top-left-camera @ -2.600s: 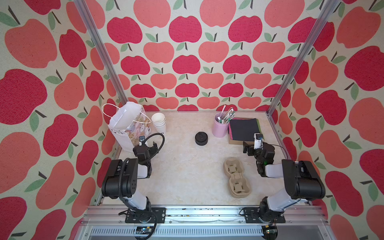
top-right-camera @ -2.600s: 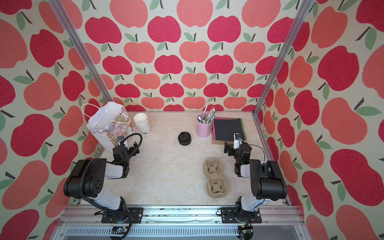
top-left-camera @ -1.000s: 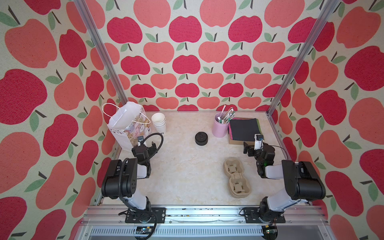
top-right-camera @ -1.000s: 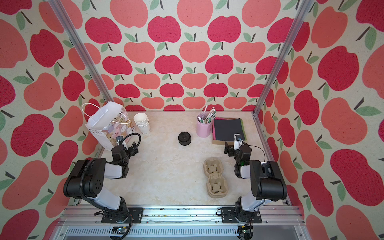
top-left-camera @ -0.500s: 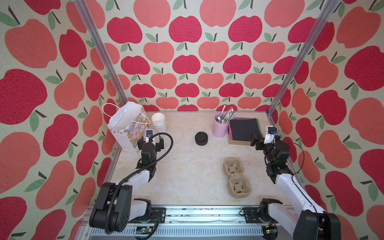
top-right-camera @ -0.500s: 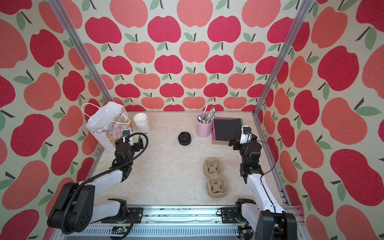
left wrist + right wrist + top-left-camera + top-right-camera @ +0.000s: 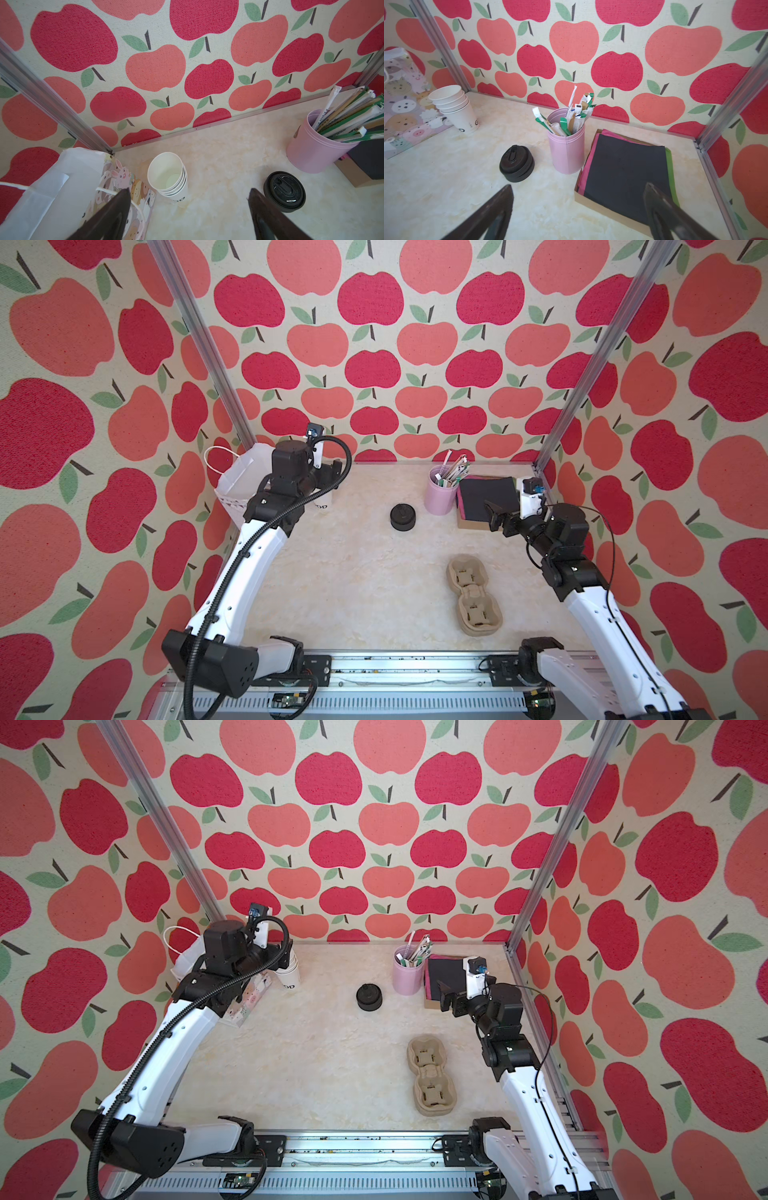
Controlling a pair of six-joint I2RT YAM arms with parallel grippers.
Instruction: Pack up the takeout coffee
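Opening step, by the look of it: going for a cup, nothing packed yet. Left end effector [image 7: 188, 192] spread wide and empty, poised above the stack of cups [image 7: 168, 176], well off to the left arm's side of the pink cup [image 7: 439, 495] and just beside the paper bag [image 7: 239, 485]. Lettered cup [image 7: 467, 122] at the foot of that stack. Black lid [image 7: 402, 517] flat on the worktop [image 7: 353, 572], near the pink cup on the same side. Right end effector [image 7: 578, 186] also wide and empty, on the far side of the pink cup, by the near corner of the napkin box [image 7: 484, 499].

Next, probably: lowering the left jaws around one rim and lifting a single cup free without dragging its neighbours.

From the left wrist: several nested rims and a bare inside, partly hidden behind the arm in both top views. From above only: the cardboard carrier [image 7: 473, 597], nearer the robot than the pink cup, both wells empty.
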